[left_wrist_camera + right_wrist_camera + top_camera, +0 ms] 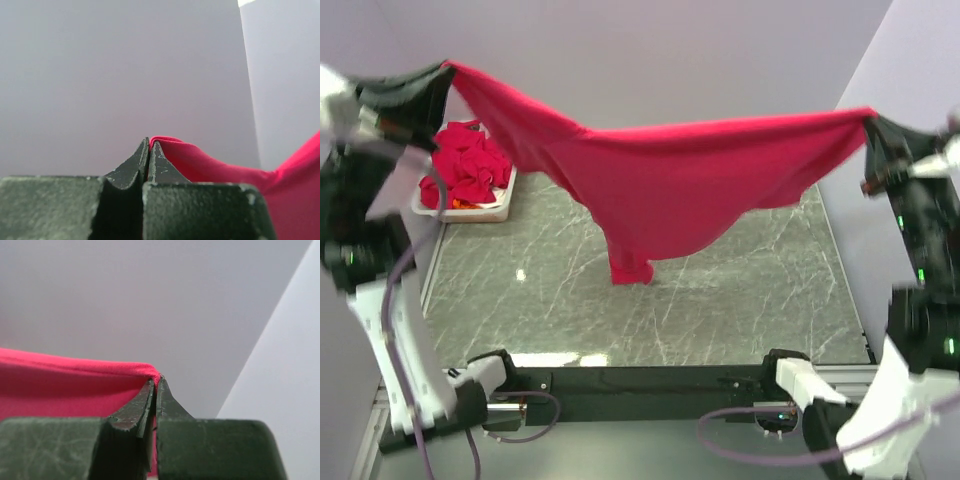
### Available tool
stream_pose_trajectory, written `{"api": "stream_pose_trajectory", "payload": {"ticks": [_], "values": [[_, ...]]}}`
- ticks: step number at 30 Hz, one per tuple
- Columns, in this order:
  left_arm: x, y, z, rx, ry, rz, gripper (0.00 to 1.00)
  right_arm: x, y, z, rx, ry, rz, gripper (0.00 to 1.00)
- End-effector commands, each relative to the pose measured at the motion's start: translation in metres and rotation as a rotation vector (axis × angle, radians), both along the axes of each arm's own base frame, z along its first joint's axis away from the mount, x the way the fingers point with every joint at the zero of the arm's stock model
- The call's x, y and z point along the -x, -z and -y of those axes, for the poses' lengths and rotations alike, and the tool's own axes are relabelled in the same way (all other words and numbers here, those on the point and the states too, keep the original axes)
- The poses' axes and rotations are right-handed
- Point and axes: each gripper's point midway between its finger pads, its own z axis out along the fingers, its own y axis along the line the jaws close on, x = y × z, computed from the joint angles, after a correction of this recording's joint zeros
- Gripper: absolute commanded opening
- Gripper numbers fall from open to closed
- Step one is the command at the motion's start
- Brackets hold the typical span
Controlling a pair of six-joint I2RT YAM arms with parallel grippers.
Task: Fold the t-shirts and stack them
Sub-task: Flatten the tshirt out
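Holds one crimson t-shirt spread in the air, raised well higher than the white bin and reaching from over that bin away to its right. Grips the end nearest the bin with the left gripper, high up and almost directly over the bin, with both fingers pressed flat together on a rolled edge of red cloth and no gap between them in the wrist view. Grips the opposite end with the right gripper, far to the right of the bin and close to the pale side wall, likewise clamped tight on a thin fold of the fabric. Draws the top edge taut between the two pinch points, dipping just right of the bin and then running nearly straight. Lets the rest sag in a broad belly, with one narrow flap hanging lowest, right of the bin and nearer the arm bases than it; cannot tell whether touching the dark marbled table under the bin or just clear of it. Inside the bin: a crumpled heap of more red t-shirts, mounded above the rim.
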Motion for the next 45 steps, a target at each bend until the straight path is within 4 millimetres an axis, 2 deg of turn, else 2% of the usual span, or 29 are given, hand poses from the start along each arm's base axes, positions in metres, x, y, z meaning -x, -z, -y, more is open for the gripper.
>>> {"api": "stream_pose_trajectory", "payload": {"ticks": [1,8,11,13,15,16,18,19,20,21,23,24,25,26,27,28,29,31,32,34,35,36,37,39,40,42,43,44,45], "values": [[0.046,-0.029,-0.007,0.008,-0.142,0.190,0.00,0.031,-0.020,0.010,0.030,0.086,0.128,0.00],[0.128,-0.057,-0.012,0.029,-0.340,0.377,0.00,0.106,-0.042,0.016,0.031,0.184,0.288,0.00],[0.148,-0.068,-0.015,0.035,-0.396,0.431,0.01,0.124,-0.050,0.016,0.030,0.199,0.334,0.00],[0.147,-0.072,-0.022,0.055,-0.432,0.430,0.00,0.125,-0.050,0.016,0.035,0.203,0.333,0.00],[0.138,-0.073,-0.024,0.037,-0.436,0.414,0.01,0.112,-0.042,0.018,0.043,0.205,0.297,0.00],[0.129,-0.069,-0.022,0.015,-0.421,0.394,0.01,0.095,-0.030,0.020,0.045,0.204,0.252,0.00],[0.103,-0.056,-0.020,-0.024,-0.380,0.327,0.01,0.069,-0.011,0.021,0.061,0.185,0.174,0.00],[0.090,-0.044,-0.010,-0.080,-0.315,0.283,0.01,0.045,0.010,0.022,0.065,0.170,0.103,0.00],[0.063,-0.027,-0.013,-0.075,-0.280,0.202,0.01,0.030,0.023,0.021,0.076,0.155,0.058,0.00],[0.048,-0.014,-0.013,-0.074,-0.246,0.149,0.01,0.006,0.051,0.020,0.073,0.126,-0.020,0.00],[0.001,0.031,-0.014,-0.087,-0.163,-0.024,0.01,-0.018,0.079,0.016,0.082,0.083,-0.093,0.00],[-0.012,0.047,-0.014,-0.087,-0.132,-0.073,0.01,-0.028,0.094,0.014,0.077,0.055,-0.130,0.00],[-0.024,0.065,-0.012,-0.105,-0.091,-0.118,0.01,-0.051,0.127,0.014,0.062,0.033,-0.220,0.00],[-0.049,0.096,-0.015,-0.087,-0.073,-0.202,0.01,-0.062,0.142,0.013,0.052,0.017,-0.256,0.00],[-0.061,0.113,-0.014,-0.084,-0.059,-0.245,0.01,-0.078,0.174,0.013,0.037,0.005,-0.331,0.00],[-0.072,0.129,-0.012,-0.095,-0.050,-0.272,0.01,-0.088,0.190,0.013,0.028,-0.003,-0.367,0.00],[-0.092,0.158,-0.005,-0.121,-0.041,-0.317,0.01,-0.102,0.205,0.011,0.031,-0.017,-0.396,0.00],[-0.111,0.189,0.005,-0.195,-0.044,-0.325,0.01,-0.126,0.251,0.011,0.021,-0.027,-0.497,0.00],[-0.129,0.221,0.017,-0.205,-0.026,-0.390,0.01,-0.137,0.262,0.006,0.033,-0.040,-0.510,0.00],[-0.152,0.253,0.027,-0.238,-0.025,-0.425,0.01,-0.160,0.308,0.006,0.035,-0.034,-0.617,0.00],[-0.176,0.282,0.037,-0.241,-0.022,-0.492,0.01,-0.172,0.317,0.004,0.043,-0.034,-0.624,0.00],[-0.190,0.296,0.040,-0.244,-0.024,-0.523,0.01,-0.182,0.331,0.006,0.042,-0.022,-0.651,0.00],[-0.217,0.324,0.047,-0.241,-0.026,-0.581,0.01,-0.202,0.353,0.011,0.042,0.004,-0.693,0.00],[-0.246,0.347,0.050,-0.230,-0.027,-0.635,0.01,-0.223,0.370,0.016,0.042,0.033,-0.726,0.00],[-0.272,0.366,0.056,-0.235,-0.018,-0.673,0.01,-0.239,0.397,0.019,0.042,0.044,-0.782,0.00],[-0.297,0.381,0.062,-0.247,-0.006,-0.698,0.01,-0.263,0.403,0.028,0.052,0.087,-0.786,0.00],[-0.320,0.394,0.069,-0.259,0.001,-0.711,0.01,-0.277,0.430,0.030,0.060,0.094,-0.841,0.00],[-0.330,0.399,0.073,-0.268,0.006,-0.713,0.01,-0.285,0.438,0.032,0.064,0.104,-0.860,0.00],[-0.341,0.405,0.078,-0.281,0.012,-0.711,0.01,-0.300,0.430,0.037,0.066,0.125,-0.840,0.00]]}}
